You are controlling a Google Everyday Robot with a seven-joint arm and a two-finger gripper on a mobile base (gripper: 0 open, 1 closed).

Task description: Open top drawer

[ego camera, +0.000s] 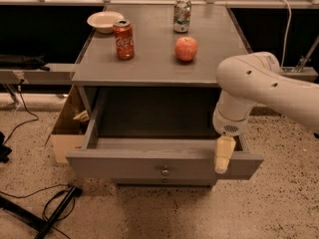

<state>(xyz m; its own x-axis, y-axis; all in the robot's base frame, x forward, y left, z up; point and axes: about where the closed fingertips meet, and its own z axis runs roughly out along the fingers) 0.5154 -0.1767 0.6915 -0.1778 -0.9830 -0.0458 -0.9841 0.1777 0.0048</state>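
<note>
The top drawer (149, 164) is a wide grey drawer that stands pulled out from under the grey table top (164, 66). Its deep box shows open and dark inside. A small round metal knob (165, 172) sits at the middle of its flat front. My gripper (224, 156) hangs from the white arm (259, 86) at the right end of the drawer front. Its cream tip lies over the front's upper edge, well to the right of the knob.
On the table top stand a red cola can (123, 39), an apple (186, 48), a green-and-white can (182, 15) and a white bowl (104, 21). A cardboard box (65, 128) sits left of the drawer. Cables and a black stand leg (50, 213) lie on the floor.
</note>
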